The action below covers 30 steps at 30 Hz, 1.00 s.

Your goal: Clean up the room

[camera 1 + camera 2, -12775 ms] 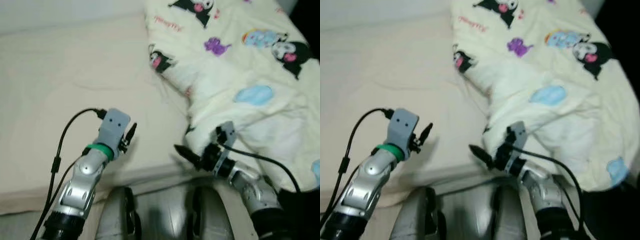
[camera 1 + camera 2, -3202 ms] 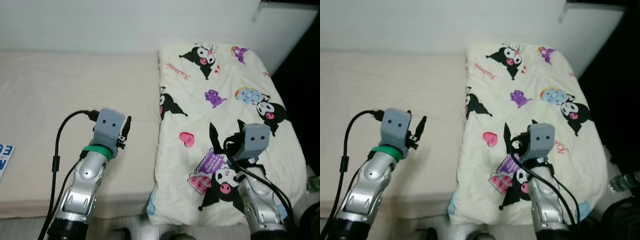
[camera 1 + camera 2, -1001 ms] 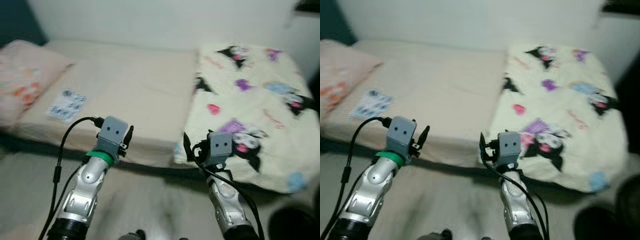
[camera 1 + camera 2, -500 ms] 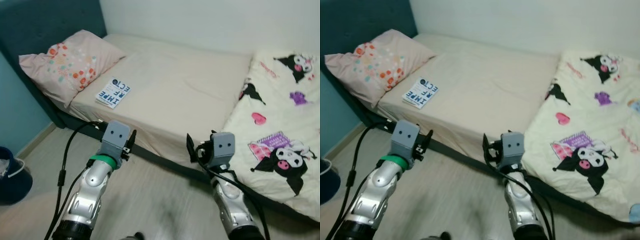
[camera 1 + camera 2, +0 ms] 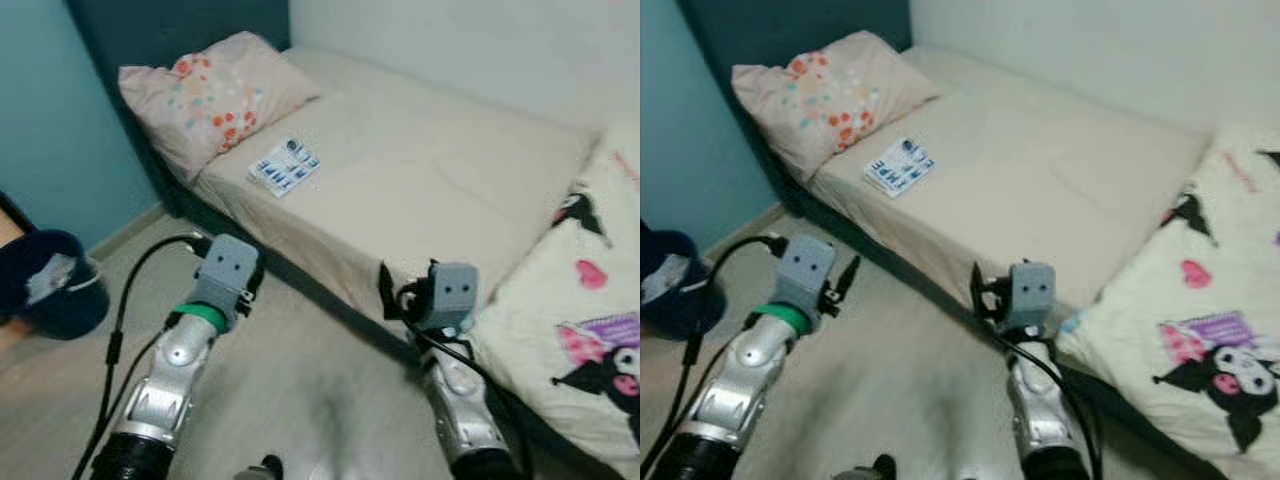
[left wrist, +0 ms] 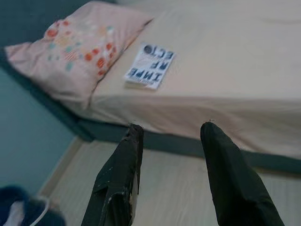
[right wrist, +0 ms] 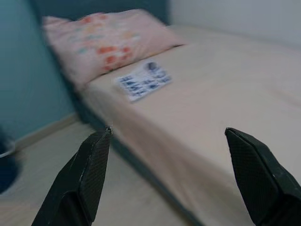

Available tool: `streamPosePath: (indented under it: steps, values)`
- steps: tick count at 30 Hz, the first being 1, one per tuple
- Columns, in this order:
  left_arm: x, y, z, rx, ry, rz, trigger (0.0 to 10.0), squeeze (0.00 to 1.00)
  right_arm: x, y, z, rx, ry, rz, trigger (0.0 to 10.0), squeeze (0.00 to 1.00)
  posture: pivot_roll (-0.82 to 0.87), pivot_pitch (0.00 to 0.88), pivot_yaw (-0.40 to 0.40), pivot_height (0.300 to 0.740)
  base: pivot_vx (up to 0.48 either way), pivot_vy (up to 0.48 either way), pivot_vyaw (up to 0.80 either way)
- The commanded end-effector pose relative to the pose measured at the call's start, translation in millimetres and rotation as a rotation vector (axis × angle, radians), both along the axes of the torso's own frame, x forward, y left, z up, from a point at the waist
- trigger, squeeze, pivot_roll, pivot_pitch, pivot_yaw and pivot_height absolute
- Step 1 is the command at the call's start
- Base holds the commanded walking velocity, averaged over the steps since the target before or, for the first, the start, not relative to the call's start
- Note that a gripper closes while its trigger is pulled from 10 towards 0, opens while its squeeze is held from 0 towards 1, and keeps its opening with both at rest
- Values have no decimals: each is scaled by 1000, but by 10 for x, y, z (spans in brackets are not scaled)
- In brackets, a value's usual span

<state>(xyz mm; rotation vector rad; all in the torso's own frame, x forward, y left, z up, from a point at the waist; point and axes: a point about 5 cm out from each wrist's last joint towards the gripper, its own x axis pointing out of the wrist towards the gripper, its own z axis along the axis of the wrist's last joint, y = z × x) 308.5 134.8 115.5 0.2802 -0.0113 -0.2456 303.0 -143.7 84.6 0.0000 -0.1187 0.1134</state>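
A white and blue booklet (image 5: 285,167) lies on the beige bed sheet (image 5: 440,170), just below a pink dotted pillow (image 5: 215,90). The cartoon-print blanket (image 5: 590,330) lies spread over the right end of the bed. My left gripper (image 6: 172,126) hangs open and empty over the floor in front of the bed, with the booklet (image 6: 150,66) ahead of it. My right gripper (image 7: 168,132) is also open and empty, held near the bed's edge, with the booklet (image 7: 143,81) some way off.
A dark blue bin (image 5: 50,285) with something pale inside stands on the wooden floor (image 5: 300,400) at the left, by the teal wall (image 5: 60,130). The dark bed frame (image 5: 300,290) runs diagonally in front of me.
The camera has swung left along the bed: pillow and booklet sit more central, the blanket slid to the right edge, and the blue bin is more fully in view. Both arms keep their pose.
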Motion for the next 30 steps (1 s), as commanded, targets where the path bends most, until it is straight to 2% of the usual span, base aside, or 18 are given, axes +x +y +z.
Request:
streamPosePath:
  steps: [1,4,6,7,9,10,13,18,30]
  values:
    - [-18,-3,-83,11,37,4,10000,0,-25,-22,-51,-5,23,-6,10000,0,-36,29,102,740,0,0,775]
    - [-18,12,-110,19,48,10,10000,0,-30,-6,-58,-5,26,0,10000,0,-35,30,102,740,0,0,769]
    - [-14,106,-251,33,105,54,10000,0,-35,31,-92,-4,41,13,10000,0,-33,30,101,740,0,0,772]
    - [-14,106,-251,33,105,54,10000,0,-35,31,-92,-4,41,13,10000,0,-33,30,101,740,0,0,775]
    - [-22,250,-394,48,154,112,10000,0,-41,60,-143,-10,65,26,10000,0,-34,31,90,740,0,0,769]
    - [-22,250,-394,48,154,112,10000,0,-41,60,-143,-10,65,26,10000,0,-34,31,90,740,0,0,769]
    - [-54,445,-506,54,188,193,10000,0,-55,70,-214,-24,100,43,10000,0,-21,35,63,740,0,0,769]
    - [-68,506,-525,41,193,234,10000,0,-51,58,-231,-33,112,53,10000,0,-13,38,53,740,0,0,770]
    - [-56,487,-545,38,186,230,10000,0,-37,75,-228,-30,112,55,10000,0,-15,42,59,740,0,0,772]
